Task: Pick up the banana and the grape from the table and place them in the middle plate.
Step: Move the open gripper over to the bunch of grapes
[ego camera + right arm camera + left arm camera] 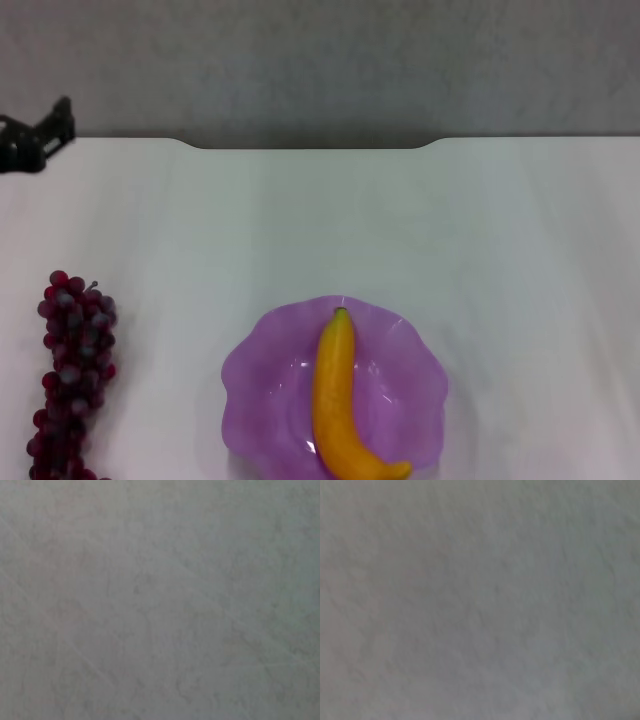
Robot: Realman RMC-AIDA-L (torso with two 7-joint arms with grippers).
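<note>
The banana (337,400) lies inside the purple plate (260,385), running lengthwise from the far rim, where its dark green tip points away from the robot, down to the near rim, where its other end curves toward the robot's right and reaches the lower edge of the head view. The plate sits on the white table (450,230) near the robot, roughly at the centre of the head view, with its wavy rim visible on both sides of the banana. The bunch of grapes (70,375) lies on the table well to the left of the plate, apart from it, stretched along the near-far direction, with its near end cut off by the lower edge of the view. The left gripper (38,138) shows as a dark shape at the far left edge of the table, far from both the grapes and the plate; whether its fingers are spread or pressed together cannot be told, and nothing is seen in its grasp. The right gripper does not appear in any view. Both wrist views show only a plain, evenly grey, faintly mottled surface. The notch in the far edge of the table lies straight beyond the plate.
</note>
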